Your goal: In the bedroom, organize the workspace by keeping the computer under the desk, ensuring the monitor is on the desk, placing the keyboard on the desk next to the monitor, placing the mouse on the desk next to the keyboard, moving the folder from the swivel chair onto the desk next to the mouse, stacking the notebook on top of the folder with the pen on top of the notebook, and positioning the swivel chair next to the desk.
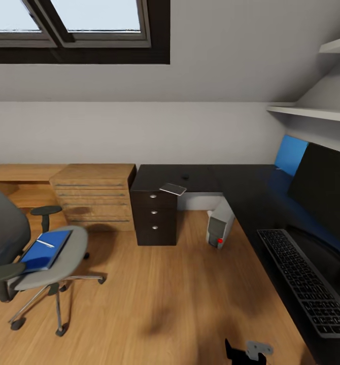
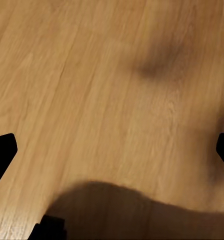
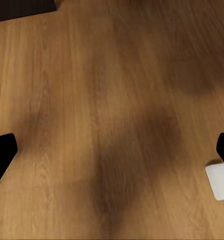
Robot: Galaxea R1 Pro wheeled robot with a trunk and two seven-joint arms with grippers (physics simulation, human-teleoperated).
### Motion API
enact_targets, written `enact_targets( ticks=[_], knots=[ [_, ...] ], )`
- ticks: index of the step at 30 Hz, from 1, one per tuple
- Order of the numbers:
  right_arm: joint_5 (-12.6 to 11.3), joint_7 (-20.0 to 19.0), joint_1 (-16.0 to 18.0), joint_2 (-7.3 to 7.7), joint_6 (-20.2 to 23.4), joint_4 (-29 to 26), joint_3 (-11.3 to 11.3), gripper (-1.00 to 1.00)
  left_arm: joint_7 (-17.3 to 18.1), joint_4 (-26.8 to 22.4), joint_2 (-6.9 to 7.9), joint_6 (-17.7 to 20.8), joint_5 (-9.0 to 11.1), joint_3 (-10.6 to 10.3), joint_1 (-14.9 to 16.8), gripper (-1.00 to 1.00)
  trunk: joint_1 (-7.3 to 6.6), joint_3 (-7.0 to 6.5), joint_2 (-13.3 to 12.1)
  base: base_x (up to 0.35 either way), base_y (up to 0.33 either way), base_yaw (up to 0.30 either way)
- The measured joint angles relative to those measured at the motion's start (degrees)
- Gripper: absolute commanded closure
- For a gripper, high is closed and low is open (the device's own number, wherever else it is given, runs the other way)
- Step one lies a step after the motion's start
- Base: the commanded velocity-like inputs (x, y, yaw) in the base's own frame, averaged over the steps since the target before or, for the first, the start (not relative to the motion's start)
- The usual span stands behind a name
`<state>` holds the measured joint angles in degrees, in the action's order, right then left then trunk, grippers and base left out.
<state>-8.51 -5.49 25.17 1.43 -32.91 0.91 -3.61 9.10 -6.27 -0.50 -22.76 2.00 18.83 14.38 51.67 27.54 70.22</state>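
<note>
Clearly the blue folder on the swivel chair lies far off to the robot's left, long axis running away from it, nearer the left gripper, both grippers spread open over bare floor.

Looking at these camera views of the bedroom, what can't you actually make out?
- Wide black monitor: head view's right edge cuts it off.
- Slim dark-keyed keyboard: its near end runs off the bottom right corner.
- Small white object on the floor, right wrist view: cropped, unidentifiable.
- Mouse: cannot be identified.
</note>
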Motion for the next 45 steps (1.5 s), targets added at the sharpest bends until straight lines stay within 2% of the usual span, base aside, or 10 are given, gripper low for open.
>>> enact_targets(
  ticks=[7,13,17,24,45],
  knots=[
    [0.02,0.0,0.0,-0.07,0.07,0.03,-0.02,-1.0,-0.15,0.87,-0.14,0.12,0.12,0.09,0.0,-1.0,0.0,0.0,0.0,0.336,0.0,0.0],
    [-0.01,0.0,0.0,0.03,0.07,-0.03,0.0,-1.0,-0.09,4.3,0.18,-0.57,0.44,0.28,0.0,-1.0,0.0,0.0,0.0,0.336,0.0,0.0],
    [-0.01,0.0,0.0,0.05,0.06,-0.04,0.0,-1.0,-0.17,4.93,0.34,-5.87,0.58,0.25,-0.03,-1.0,0.0,0.0,0.0,0.331,0.0,0.0],
    [-0.01,0.0,0.0,0.05,0.07,-0.04,0.0,-1.0,-0.23,5.05,0.63,-9.89,0.61,0.29,-0.79,-1.0,0.0,0.0,0.0,0.306,0.028,0.0],
    [-0.07,0.0,0.0,0.15,0.07,-0.04,0.0,-1.0,-0.28,5.06,0.67,-10.12,0.61,0.28,-0.98,-1.0,0.0,0.0,0.0,0.324,0.043,0.0]
  ],
)
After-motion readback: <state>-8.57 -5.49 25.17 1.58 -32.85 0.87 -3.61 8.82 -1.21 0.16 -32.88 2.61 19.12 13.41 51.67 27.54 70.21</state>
